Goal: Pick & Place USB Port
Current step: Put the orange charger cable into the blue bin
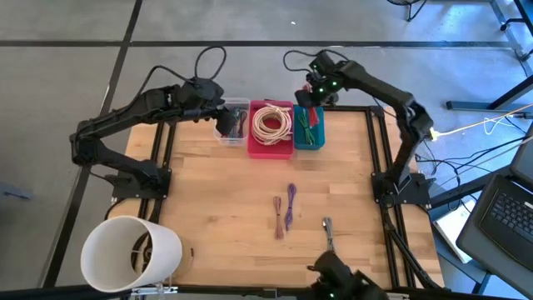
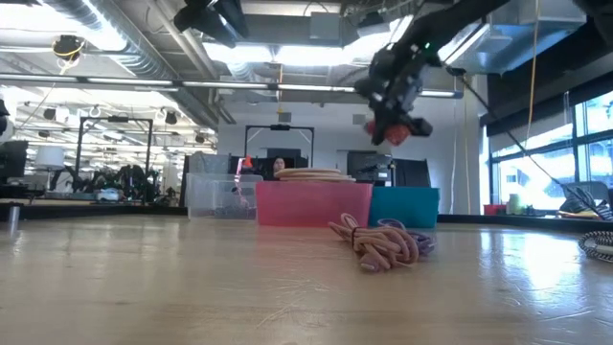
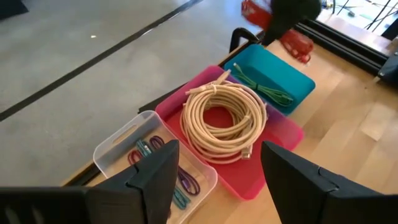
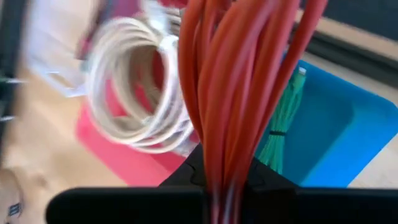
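I have the right gripper (image 1: 310, 98) up at about one o'clock on the table, hanging over the teal bin (image 1: 309, 140) with its fingers clamped on a bundle of red cable (image 4: 239, 93); in the right wrist view the red strands run straight up out of the closed fingers, and below them lies the green cable (image 4: 283, 124) already in that bin, so I judge I am holding the bundle there to line it up for a drop beside the green one; the low view shows the red bundle (image 2: 395, 127) well above the bin rim, not yet inside; the left gripper (image 3: 214, 174) waits at about eleven o'clock above the clear bin (image 1: 230, 121), its fingers partly open and holding nothing, and I read that as parked over the box of small purple and teal cables (image 3: 146, 152) so it stays out of the right arm's way; the pink bin (image 1: 270, 150) sits between the two, filled by a cream cable coil (image 1: 271, 122); loose pieces wait near the table's middle and toward five o'clock: a purple cable (image 1: 291, 206), a tan cable (image 1: 278, 217) just beside it, and a grey cable (image 1: 328, 231) farther toward the right edge; a white bucket (image 1: 129, 252) stands at seven o'clock; I can read no brand, label or writing on any bin or cable
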Controlling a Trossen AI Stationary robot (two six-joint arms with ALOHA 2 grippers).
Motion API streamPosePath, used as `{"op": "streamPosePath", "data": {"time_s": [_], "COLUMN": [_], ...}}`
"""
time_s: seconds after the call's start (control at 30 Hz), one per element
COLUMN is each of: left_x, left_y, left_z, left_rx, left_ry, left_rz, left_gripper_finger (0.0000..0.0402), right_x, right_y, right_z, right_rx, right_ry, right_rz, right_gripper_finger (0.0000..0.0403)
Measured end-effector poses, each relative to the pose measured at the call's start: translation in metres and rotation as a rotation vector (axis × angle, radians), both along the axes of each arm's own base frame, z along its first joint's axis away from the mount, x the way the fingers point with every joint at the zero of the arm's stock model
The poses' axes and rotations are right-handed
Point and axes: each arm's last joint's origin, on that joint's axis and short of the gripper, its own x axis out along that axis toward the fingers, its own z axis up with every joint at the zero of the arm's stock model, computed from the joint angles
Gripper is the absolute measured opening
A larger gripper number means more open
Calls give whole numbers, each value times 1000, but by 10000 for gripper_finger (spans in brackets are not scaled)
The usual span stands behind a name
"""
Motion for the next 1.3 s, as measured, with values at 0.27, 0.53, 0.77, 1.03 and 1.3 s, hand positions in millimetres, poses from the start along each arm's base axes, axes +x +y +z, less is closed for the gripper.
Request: {"op": "streamPosePath", "data": {"time_s": [0.27, 0.53, 0.77, 1.03, 1.3], "left_x": [-1, -2, -2, -3, -3], "left_y": [0, -1, 0, 0, 1], "left_z": [-2, -2, -2, -2, -2], "left_rx": [-12, 2, 19, 40, 40], "left_ry": [19, 44, 59, 73, 72], "left_rz": [5, -13, -21, -7, -5], "left_gripper_finger": [219, 219, 219, 219, 219], "right_x": [7, 7, 3, -2, -10], "right_y": [-10, -14, -10, -2, 6], "right_z": [-34, -47, -65, -105, -137], "right_rx": [26, 49, 98, 155, 168], "right_ry": [131, 185, 229, 179, 169], "right_rz": [-53, -65, -81, -118, -166], "right_gripper_finger": [15, 15, 15, 15, 15]}}
